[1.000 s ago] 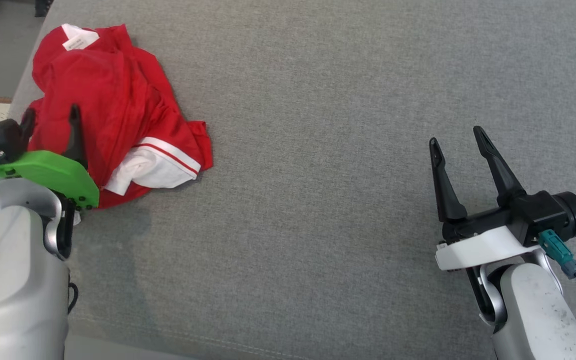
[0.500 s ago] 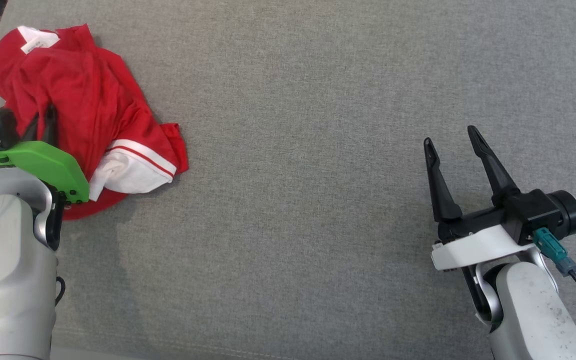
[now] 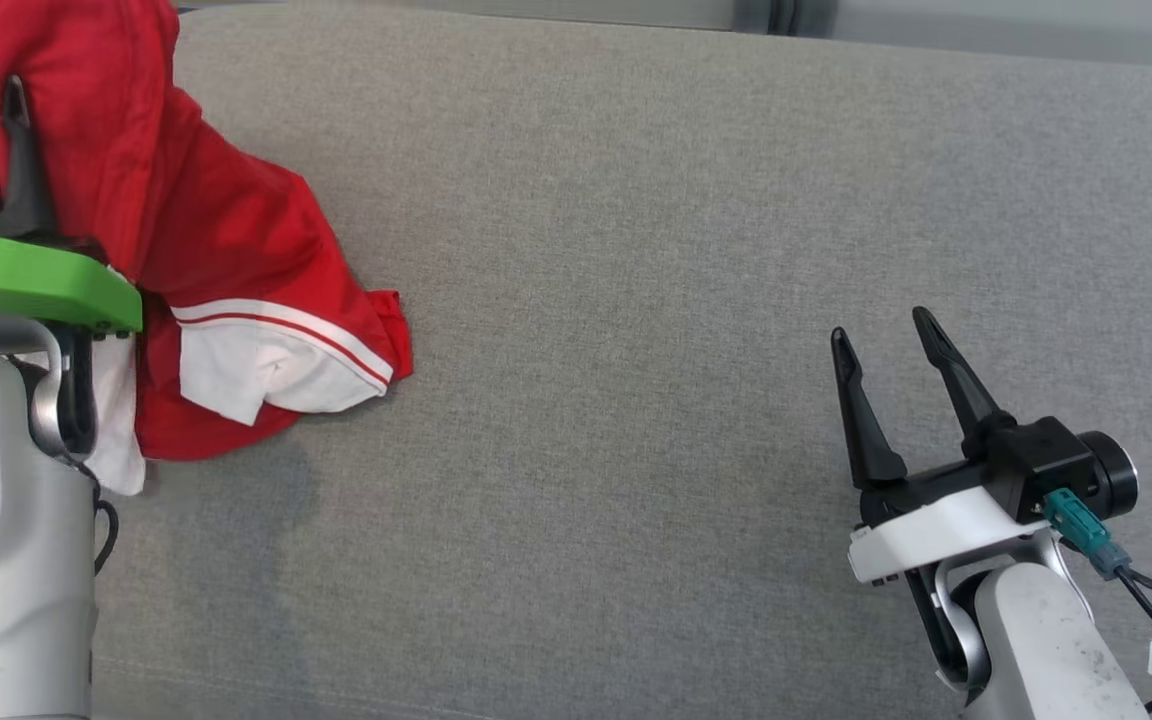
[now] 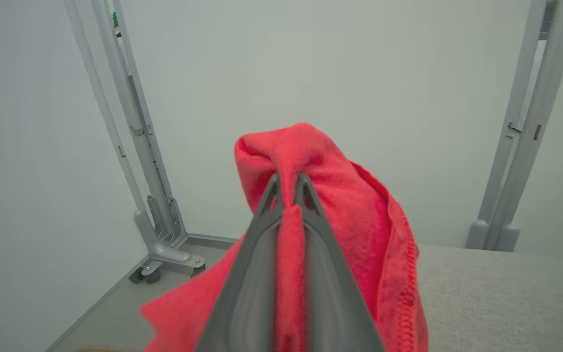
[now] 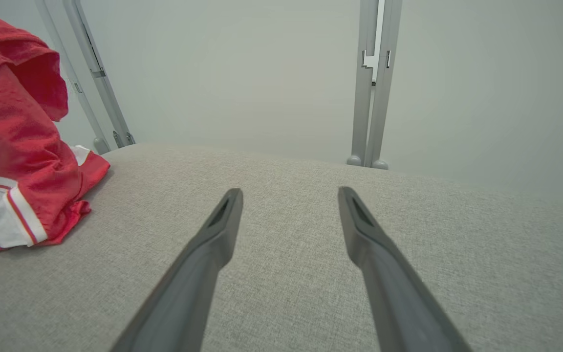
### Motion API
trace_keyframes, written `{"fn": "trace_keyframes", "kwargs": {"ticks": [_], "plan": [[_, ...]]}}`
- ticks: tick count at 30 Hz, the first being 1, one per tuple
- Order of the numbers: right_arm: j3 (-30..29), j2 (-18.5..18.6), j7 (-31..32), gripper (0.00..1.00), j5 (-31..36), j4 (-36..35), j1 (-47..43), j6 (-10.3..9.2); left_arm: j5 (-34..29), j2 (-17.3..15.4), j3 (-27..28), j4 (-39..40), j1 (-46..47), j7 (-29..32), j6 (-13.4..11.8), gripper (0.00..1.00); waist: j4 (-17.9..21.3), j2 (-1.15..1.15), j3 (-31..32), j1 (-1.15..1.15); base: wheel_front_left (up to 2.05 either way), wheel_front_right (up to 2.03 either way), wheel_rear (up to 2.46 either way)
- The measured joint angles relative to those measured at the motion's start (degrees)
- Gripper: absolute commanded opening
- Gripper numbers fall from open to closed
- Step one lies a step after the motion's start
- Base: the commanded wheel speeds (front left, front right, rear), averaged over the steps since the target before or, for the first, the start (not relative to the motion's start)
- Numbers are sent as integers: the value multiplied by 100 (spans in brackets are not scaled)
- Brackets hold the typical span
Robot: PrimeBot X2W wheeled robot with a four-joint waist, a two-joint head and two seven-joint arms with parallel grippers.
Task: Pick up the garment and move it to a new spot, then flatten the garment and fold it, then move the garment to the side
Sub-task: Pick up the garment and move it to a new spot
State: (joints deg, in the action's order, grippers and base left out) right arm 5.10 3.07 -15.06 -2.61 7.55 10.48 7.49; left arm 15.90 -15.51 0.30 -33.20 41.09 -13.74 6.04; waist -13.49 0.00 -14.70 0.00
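At the far left of the grey cushion [image 3: 636, 250], the left gripper [image 4: 286, 182] pinches the red jersey [image 3: 236, 240], half raised, its hem on the cushion. The right gripper [image 3: 880, 325] hovers spread wide at the near right. The pick-up is in hand; the next move likely calls for carrying the jersey right, clear of the edge.

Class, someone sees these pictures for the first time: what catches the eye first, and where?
The red garment at the far left of the grey surface, its top pinched in the shut left gripper and raised, its white-trimmed sleeve lying on the surface. Then the right gripper, open and empty, at the lower right.
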Motion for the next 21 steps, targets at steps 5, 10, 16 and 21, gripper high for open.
{"fn": "trace_keyframes", "kwargs": {"ticks": [5,10,16,21], "plan": [[38,-14,0,100,-87,30,-91,0,147,166,-14,947,-324,52,-16,0,20,0,358,0,0,0,0],[77,-23,0,100,-255,11,-106,0,264,325,-135,1855,-600,420,-45,0,146,0,600,0,0,0,0],[81,-23,0,100,-349,-48,-74,0,313,489,-489,2747,-820,951,-51,0,489,0,673,0,0,0,0],[19,-23,0,100,-436,-90,19,0,321,570,-828,3096,-875,1233,-8,0,853,0,632,0,0,0,0]]}}
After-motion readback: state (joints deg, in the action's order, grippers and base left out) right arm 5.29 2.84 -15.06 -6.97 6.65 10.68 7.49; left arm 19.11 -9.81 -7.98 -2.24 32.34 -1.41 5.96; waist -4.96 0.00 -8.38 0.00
